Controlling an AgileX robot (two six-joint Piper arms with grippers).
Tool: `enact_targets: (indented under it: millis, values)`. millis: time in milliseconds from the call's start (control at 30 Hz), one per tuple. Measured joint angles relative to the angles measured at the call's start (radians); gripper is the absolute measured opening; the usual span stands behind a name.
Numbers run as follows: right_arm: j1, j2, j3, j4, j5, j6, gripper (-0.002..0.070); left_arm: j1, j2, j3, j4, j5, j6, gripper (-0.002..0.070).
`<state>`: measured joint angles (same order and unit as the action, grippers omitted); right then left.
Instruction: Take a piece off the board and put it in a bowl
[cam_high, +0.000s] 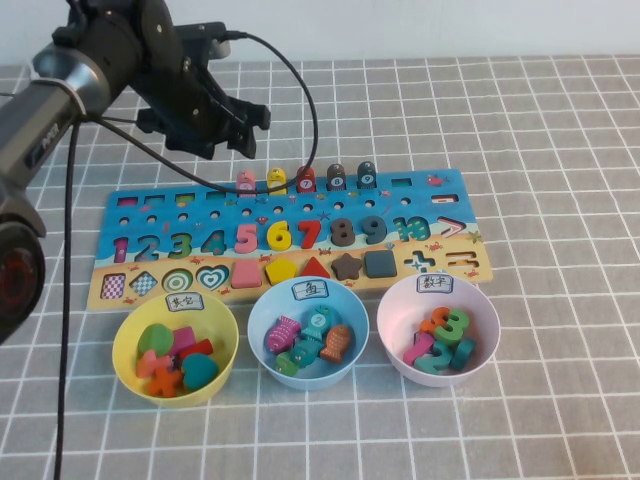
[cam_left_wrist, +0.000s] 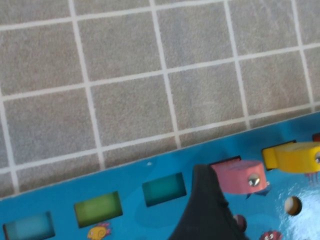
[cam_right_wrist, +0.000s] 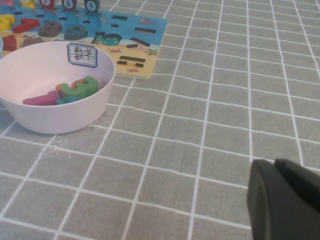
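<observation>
The blue board lies across the table's middle. The pale pink fish piece stands at its far edge, first in a row with yellow, red, brown and dark blue pieces. My left gripper hovers open just behind and left of that piece, holding nothing. In the left wrist view one dark finger is beside the pink piece; the other finger is out of frame. The light blue bowl stands in front of the board with several fish pieces in it. My right gripper is shut and empty, low over the cloth, out of the high view.
A yellow bowl of shape pieces stands left of the blue bowl, and a pale pink bowl of numerals stands right of it, also in the right wrist view. A yellow fish piece sits next to the pink one. A checked grey cloth covers the table.
</observation>
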<state>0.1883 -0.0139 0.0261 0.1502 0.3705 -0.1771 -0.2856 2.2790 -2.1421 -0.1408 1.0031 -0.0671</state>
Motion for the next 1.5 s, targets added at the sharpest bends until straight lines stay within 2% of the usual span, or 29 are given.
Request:
enact_targets:
  millis: [1500]
  values:
    - [0.0, 0.0, 0.0, 0.0, 0.0, 0.0, -0.0017, -0.026, 0.085, -0.001, 0.038, -0.057, 0.013, 0.0412]
